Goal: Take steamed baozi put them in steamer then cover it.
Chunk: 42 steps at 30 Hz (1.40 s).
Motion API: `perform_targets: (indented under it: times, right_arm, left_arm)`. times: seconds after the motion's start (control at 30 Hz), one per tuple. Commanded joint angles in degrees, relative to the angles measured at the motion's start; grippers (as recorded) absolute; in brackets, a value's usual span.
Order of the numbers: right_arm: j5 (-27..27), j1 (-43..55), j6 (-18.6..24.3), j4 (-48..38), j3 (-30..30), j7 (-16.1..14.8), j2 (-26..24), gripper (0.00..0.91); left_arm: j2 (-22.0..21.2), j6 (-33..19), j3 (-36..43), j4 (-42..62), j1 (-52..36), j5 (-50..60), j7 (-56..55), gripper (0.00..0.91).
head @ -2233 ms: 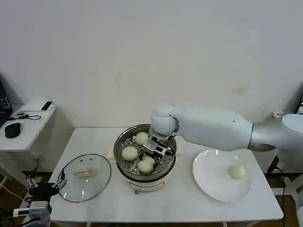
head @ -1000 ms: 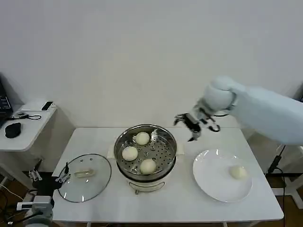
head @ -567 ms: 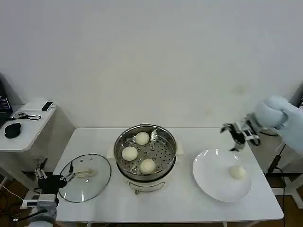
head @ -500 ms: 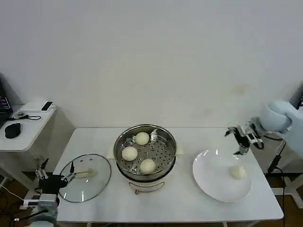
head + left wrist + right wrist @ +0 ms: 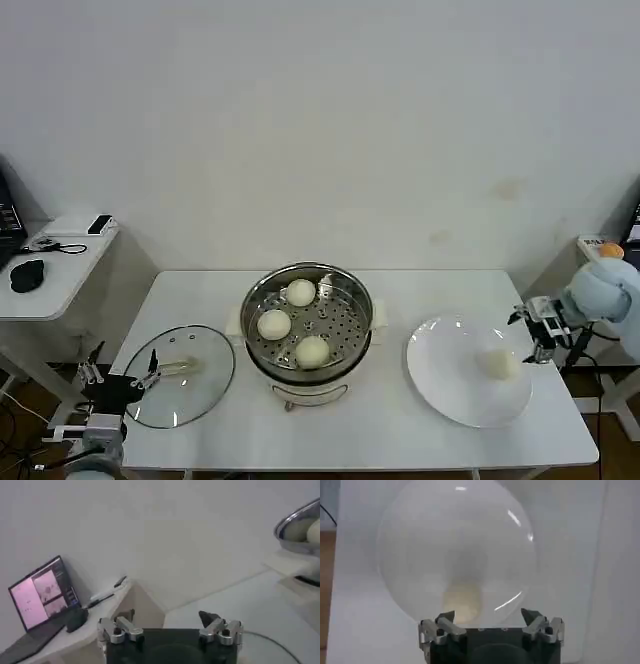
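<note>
White table (image 5: pixel 400 440) against a plain white wall: round shiny stainless-steel steamer (image 5: pixel 306 325) sits at centre, w/ three smooth cream-white baozi (image 5: pixel 274 324) on its perforated tray. Fourth baozi (image 5: pixel 498 363) lies on the flat white plate (image 5: pixel 440 390) to the right, towards that plate's right side. Round clear glass cover (image 5: pixel 180 375) w/ pale cream handle rests flat on the table, left of the steamer & just beside it.

Right gripper (image 5: pixel 533 331) hangs at the table's right edge, just right of the plate & near the lone bun; its fingers are spread, holding nothing. Right wrist view looks across the plate w/ the bun (image 5: pixel 462 601) just beyond the parted fingertips (image 5: pixel 445 618).

Left gripper (image 5: pixel 118 379) hovers high at the table's near-left corner, beside the cover's left rim, fingers spread & empty. Small side table (image 5: pixel 60 250) w/ a laptop (image 5: pixel 42 593) stands further left.
</note>
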Motion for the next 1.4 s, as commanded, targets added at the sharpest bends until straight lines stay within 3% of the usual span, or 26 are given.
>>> perform_targets:
  times: [0.03,0.57,0.87,1.23,1.4]
  right_arm:
    - [-1.94,-7.88,0.15,-5.62,5.96,0.2,2.84,0.907]
    - [-3.23,-7.24,-1.12,-8.86,4.86,0.43,8.34,0.907]
    - [-4.68,-7.42,-2.14,-9.42,4.91,1.32,9.27,0.766]
    - [-4.5,-6.16,-2.77,-8.52,4.52,0.97,8.95,0.685]
    - [-3.64,-4.54,-3.2,-7.1,3.41,0.71,7.65,0.695]
  left_arm:
    - [0.01,0.02,0.11,0.28,-0.01,0.06,0.03,0.907]
    - [-0.24,-0.07,-0.42,1.16,0.11,0.02,0.04,0.907]
    - [-0.47,-0.1,-0.34,1.31,-0.02,-0.03,0.07,0.907]
    - [-0.72,-0.2,-0.56,0.94,0.15,-0.08,0.03,0.907]
    - [-0.74,-0.2,-0.72,0.35,0.47,-0.2,0.02,0.907]
